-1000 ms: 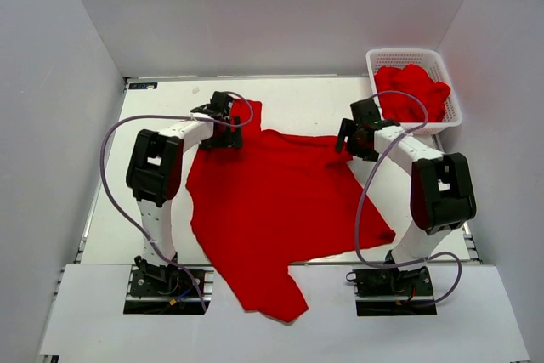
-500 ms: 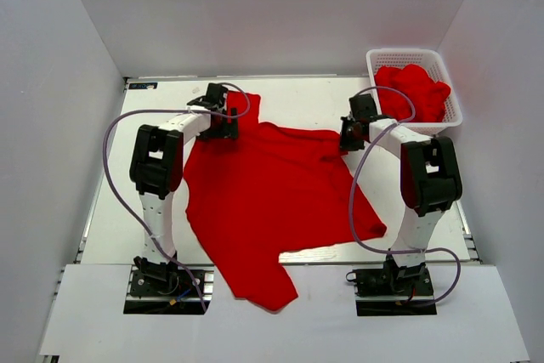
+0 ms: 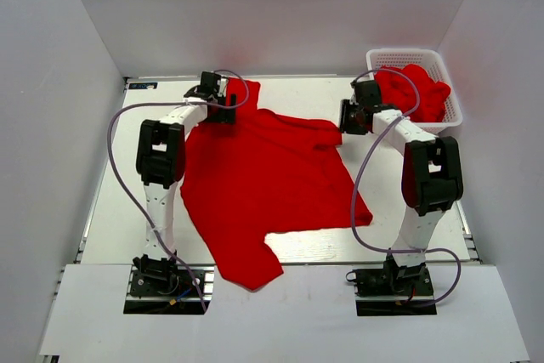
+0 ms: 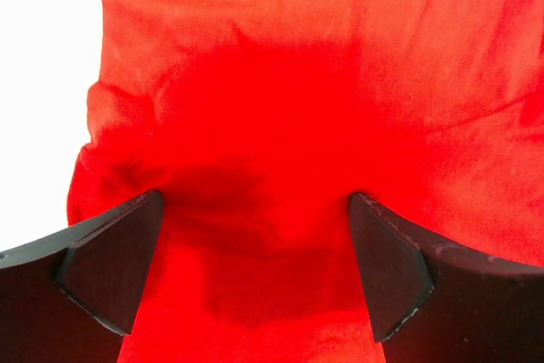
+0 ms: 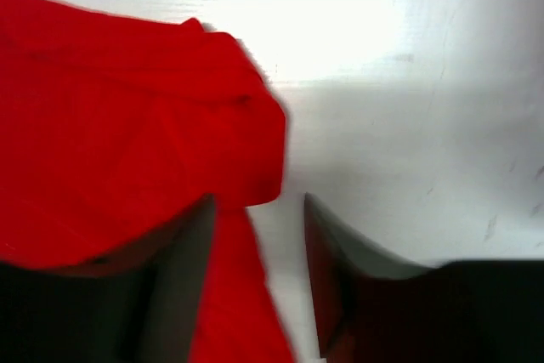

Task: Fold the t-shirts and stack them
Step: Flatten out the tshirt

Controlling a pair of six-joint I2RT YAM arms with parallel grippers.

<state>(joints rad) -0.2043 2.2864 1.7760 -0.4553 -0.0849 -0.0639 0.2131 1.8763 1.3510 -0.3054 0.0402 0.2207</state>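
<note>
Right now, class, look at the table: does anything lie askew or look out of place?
Yes. The red shirt lies crooked and rumpled on the table, not squared to its edges, and one corner runs over the near edge. The other shirts sit in a loose heap in the basket.

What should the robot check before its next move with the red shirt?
1. Left hand over shirt: ok, open, cloth beneath.
2. Right hand gripping shirt: not ok, jaws apart, cloth not clamped.
3. Shirt straight: not ok, lies slanted.
4. Basket clear of right hand: cannot tell, very close.
5. More shirts waiting in basket: ok.
</note>
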